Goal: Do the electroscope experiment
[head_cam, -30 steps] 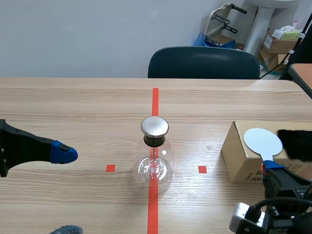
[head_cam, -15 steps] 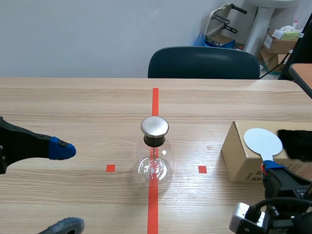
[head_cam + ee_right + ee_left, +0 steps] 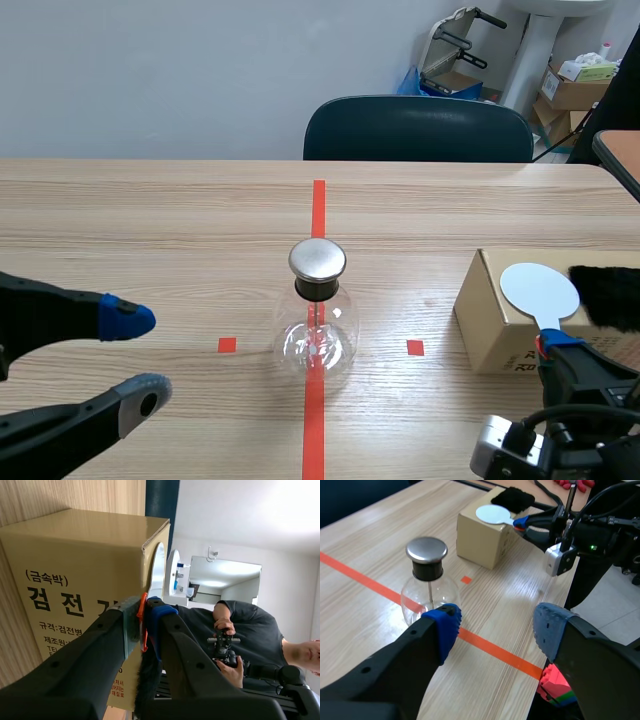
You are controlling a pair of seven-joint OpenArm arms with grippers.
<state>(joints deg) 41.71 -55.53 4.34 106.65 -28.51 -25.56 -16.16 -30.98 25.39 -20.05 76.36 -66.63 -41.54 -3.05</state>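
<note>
The electroscope (image 3: 318, 325), a glass flask with a round metal cap, stands on the orange-red centre line. My left gripper (image 3: 135, 358) hovers left of it, open with nothing between its fingers; in the left wrist view the flask (image 3: 427, 585) is ahead of the left gripper (image 3: 495, 630), beyond its blue pad. A white disc paddle (image 3: 540, 290) is held over a cardboard box (image 3: 490, 325) beside a black fur piece (image 3: 605, 295). My right gripper (image 3: 555, 348) is shut on the paddle's orange-red handle (image 3: 142, 622), close against the box (image 3: 75, 575).
A dark chair (image 3: 418, 128) stands behind the table's far edge. Cartons and a trolley sit in the back right corner. A person holding a black jointed arm shows past the box in the right wrist view. The table's near edge (image 3: 555, 605) runs by the left gripper.
The left gripper's fingers have drawn closer together: the lower grey-padded finger rose into the scene view and the blue-padded one dipped slightly. The right arm, paddle and flask have not moved.
</note>
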